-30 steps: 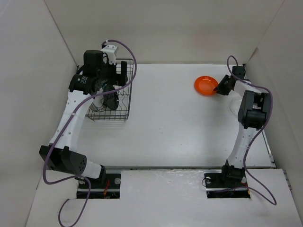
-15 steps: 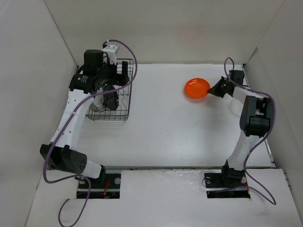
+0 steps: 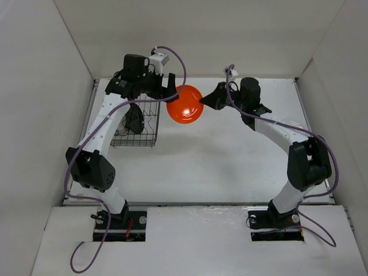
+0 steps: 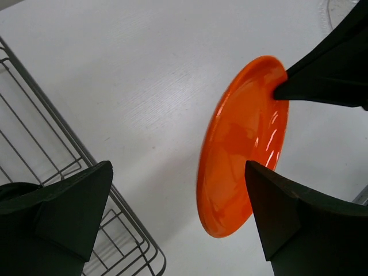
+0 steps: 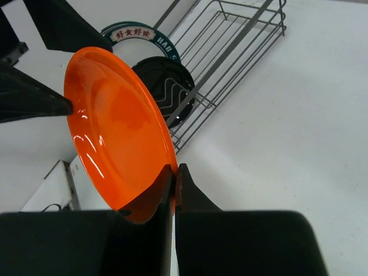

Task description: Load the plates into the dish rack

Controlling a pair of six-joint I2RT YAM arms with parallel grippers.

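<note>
Scene: two robot arms reach toward each other over a white table and meet at one plate, just to the right of a wire dish rack.
Orange plate: it is held in the air, clear of the table and tilted up on its edge. From above it hangs just beside the right side of the rack, outside the wires.
Right gripper: its two fingers are clamped tight on the plate's rim, one on each face. In the right wrist view the pinch sits at the near, lower edge of the plate, and the rest of the plate stands away from the fingers toward the rack.
Left gripper: its fingers are spread wide with nothing in their grasp. In the left wrist view the plate lies in the gap between them, nearer the right-hand finger than the left-hand one.
Contact on the left side: in the right wrist view one left fingertip lies right at the plate's far rim. Whether it touches cannot be told.
Black plate: it stands upright among the wires of the rack.
Green-rimmed plate: it stands in the rack behind the black plate, partly hidden by the orange plate.
</note>
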